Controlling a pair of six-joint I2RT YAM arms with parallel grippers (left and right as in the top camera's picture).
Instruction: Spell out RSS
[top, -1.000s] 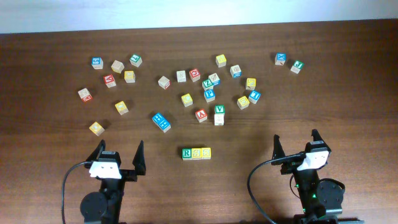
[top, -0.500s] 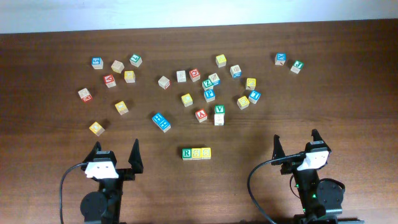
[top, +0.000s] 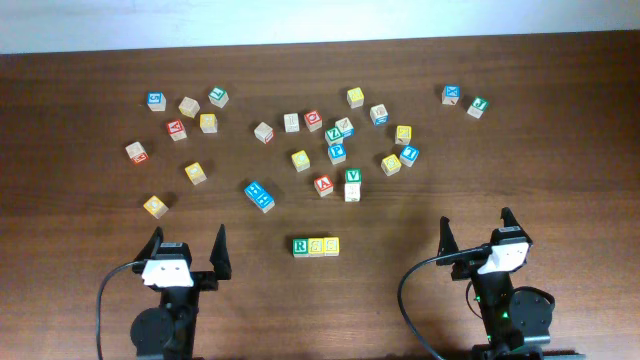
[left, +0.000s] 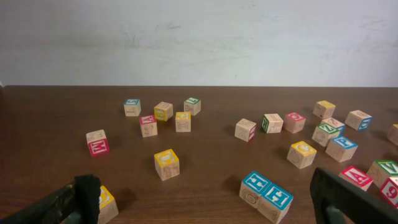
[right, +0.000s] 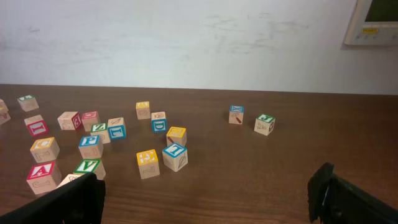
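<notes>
Left fingers (top: 221, 256) apart, seemingly nudged leftward; right fingers (top: 444, 238) apart, unmoved; RSS row (top: 316, 246) unchanged.

Dark brown wood-grain table (top: 90, 200). Green-faced R block (top: 300, 246), two S blocks (top: 331, 245) yellow, probably. Pale wood on scattered blocks (top: 300, 160), faces blue, red, green, yellow. Plain white wall (left: 199, 37).

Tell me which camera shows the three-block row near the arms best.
Overhead: the three-block row shows whole, a green R and two yellow blocks touching. Neither wrist view includes it; both show only the scattered blocks farther out.
</notes>
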